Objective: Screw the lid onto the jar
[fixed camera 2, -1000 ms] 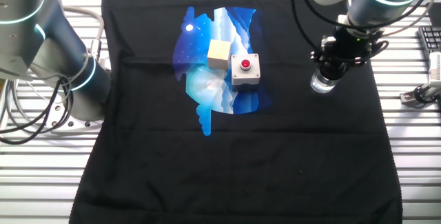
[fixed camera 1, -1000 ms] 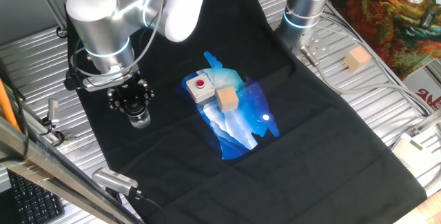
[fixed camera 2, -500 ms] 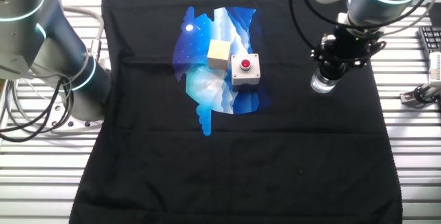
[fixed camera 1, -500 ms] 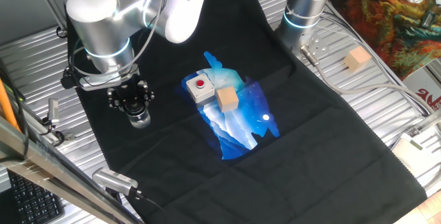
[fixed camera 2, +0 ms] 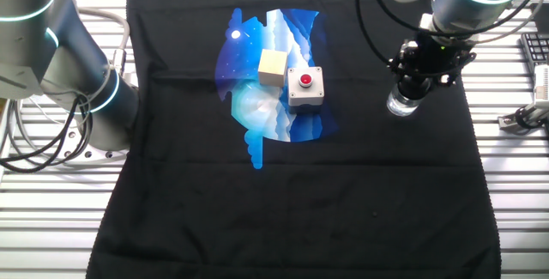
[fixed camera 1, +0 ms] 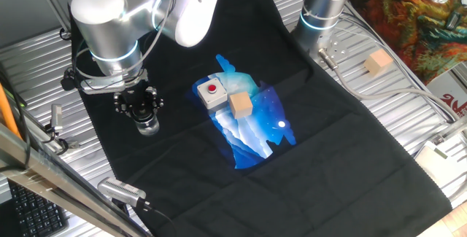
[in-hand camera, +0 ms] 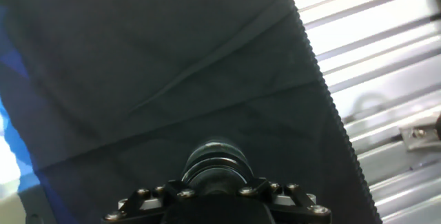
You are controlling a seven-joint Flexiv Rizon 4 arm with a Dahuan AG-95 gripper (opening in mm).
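While the jar (fixed camera 1: 148, 125) stands upright on the black cloth (fixed camera 2: 283, 202) near its edge, I see my gripper (fixed camera 1: 139, 103) directly on top, its fingers around the lid (in-hand camera: 215, 163); whether they are clamped on it, I cannot tell. Over the last second the wrist has rotated slightly, jar unmoved: threading likely underway. Button box (fixed camera 1: 211, 92) and cube (fixed camera 1: 240, 106) sit close together.

The gripper (fixed camera 1: 141, 108) sits right over the jar (fixed camera 1: 148, 126), so nothing else can get at the jar's top. All around the jar, the black cloth (fixed camera 1: 321, 149) is bare. The grey box with a red button (fixed camera 1: 211, 92) and the wooden cube (fixed camera 1: 240, 105) stand close together, well apart from the jar. The gap between them looks too tight to pass.
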